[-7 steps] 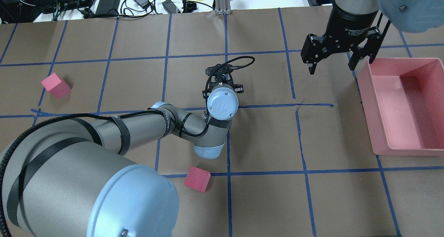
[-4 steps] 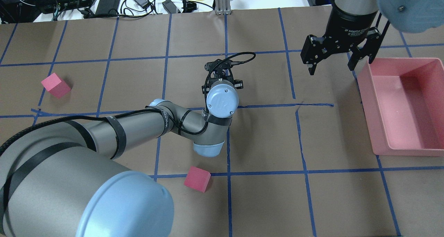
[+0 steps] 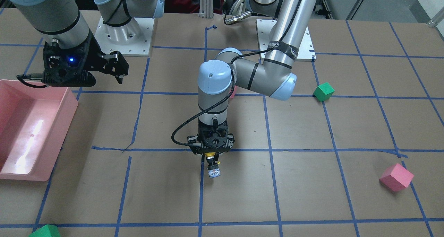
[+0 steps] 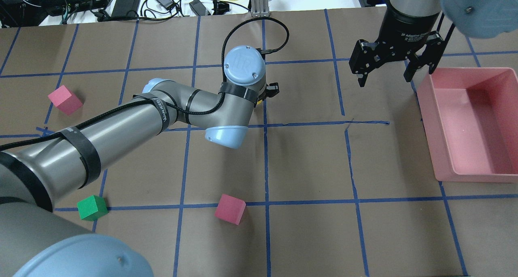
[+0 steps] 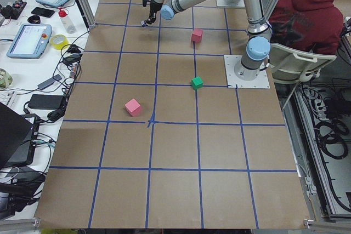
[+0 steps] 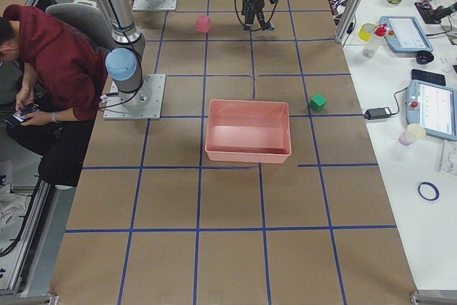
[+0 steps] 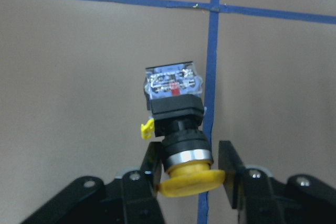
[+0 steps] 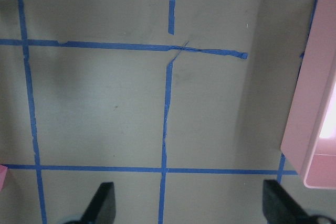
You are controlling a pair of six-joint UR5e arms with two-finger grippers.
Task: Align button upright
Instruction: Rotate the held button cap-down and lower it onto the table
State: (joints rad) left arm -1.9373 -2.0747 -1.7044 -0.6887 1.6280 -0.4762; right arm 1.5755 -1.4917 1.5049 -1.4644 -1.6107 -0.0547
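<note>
The button has a yellow cap, a black body and a grey-blue terminal block. My left gripper is shut on its yellow cap and points down at a tilt. The button hangs cap up and block down beside a blue tape line. In the front-facing view the button shows under the left gripper, close over the paper; I cannot tell whether it touches. In the overhead view the left wrist hides the button. My right gripper is open and empty, hovering at the far right next to the bin.
A pink bin stands on the right. A pink cube lies far left, another pink cube and a green cube nearer the robot. A second green cube lies across the table.
My left arm has moved up a little. The green cube that it covered now shows. The right gripper has barely moved.
</note>
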